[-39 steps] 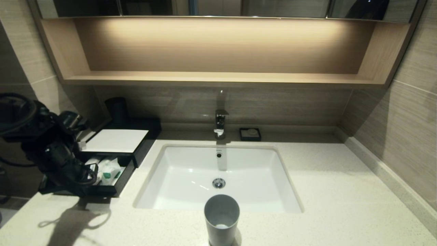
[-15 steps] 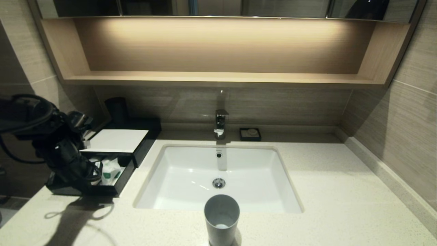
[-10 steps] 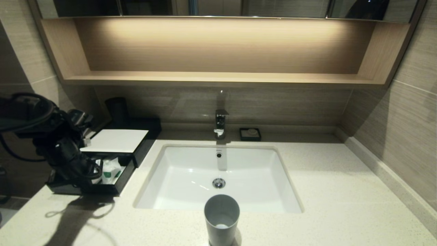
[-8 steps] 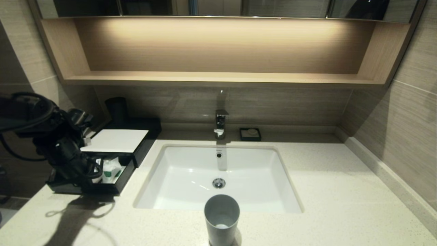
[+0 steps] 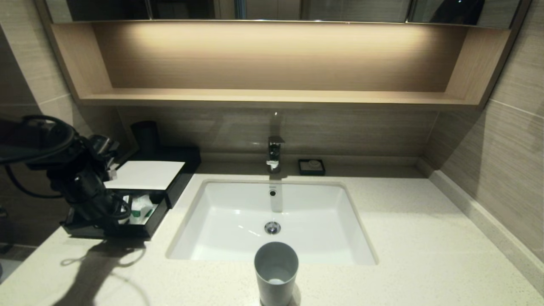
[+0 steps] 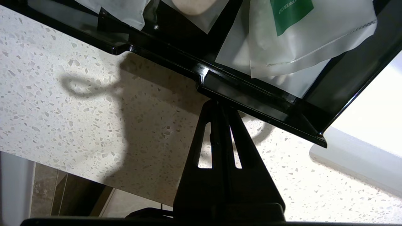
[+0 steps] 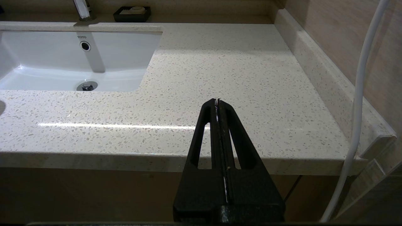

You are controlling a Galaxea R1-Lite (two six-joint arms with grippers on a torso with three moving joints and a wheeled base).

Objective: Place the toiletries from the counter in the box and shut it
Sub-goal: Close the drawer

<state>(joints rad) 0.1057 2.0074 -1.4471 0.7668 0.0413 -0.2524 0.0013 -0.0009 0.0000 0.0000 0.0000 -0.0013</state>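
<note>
- Left claw pressed shut, tips against the front wall of the box's pulled-out drawer, left-centre of the head view.
- Toiletries lying inside that drawer — green label showing.
- Box on the tabletop, left of the sink.
- Right claw closed, parked at the tabletop's near edge.

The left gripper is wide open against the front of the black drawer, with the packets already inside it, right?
Not quite. The left gripper is shut, fingertips together against the front wall of the drawer, as the left wrist view shows. The packets do lie inside it.
</note>
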